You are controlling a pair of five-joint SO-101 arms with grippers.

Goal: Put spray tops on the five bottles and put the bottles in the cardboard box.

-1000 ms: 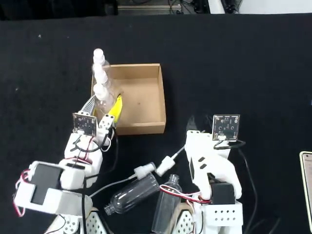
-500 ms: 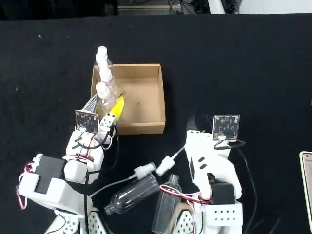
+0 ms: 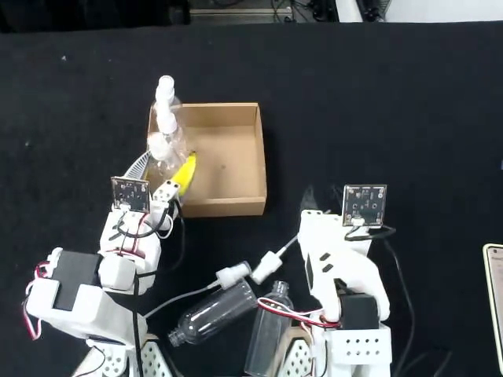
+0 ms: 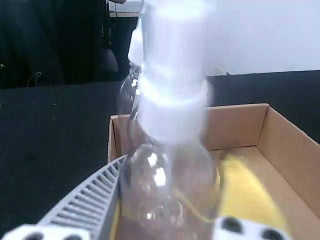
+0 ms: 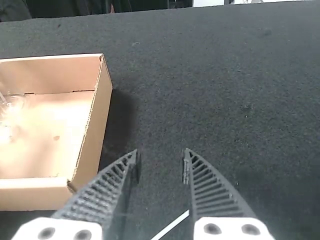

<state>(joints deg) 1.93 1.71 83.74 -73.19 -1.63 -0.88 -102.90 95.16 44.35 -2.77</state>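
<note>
Progress sits on the left side of the frame: at the lower left of the high view our left hand [image 3: 167, 163] is opening around a capped bottle [image 4: 167, 185] low on its body, leaving it upright just inside the left wall of the cardboard box [image 3: 236, 206]. Above it in the frame we see the standing bottles [image 3: 167, 119], two more with tops on as far as we can tell, in a row along that same wall. We judge this bottle to be at its place, so the left hand has only to back away. Moving right along the table [image 3: 377, 102], what is left of the task lies in the lower middle, between our two arms. The loose spray tops [image 3: 232, 275] lie there with one tube trailing toward the lower left, the other toward the upper right. Just below them are the bare bottles [image 3: 216, 310], both on their sides. One runs on a diagonal with its mouth toward the lower left; the other runs nearly straight up the frame, neck upward, beside the right arm's base. Our right hand [image 5: 160, 155] is slightly open and holds nothing. It points up the frame over bare table to the right of the box, so bottles and tops lie behind it; we judge the right arm the nearer.
</note>
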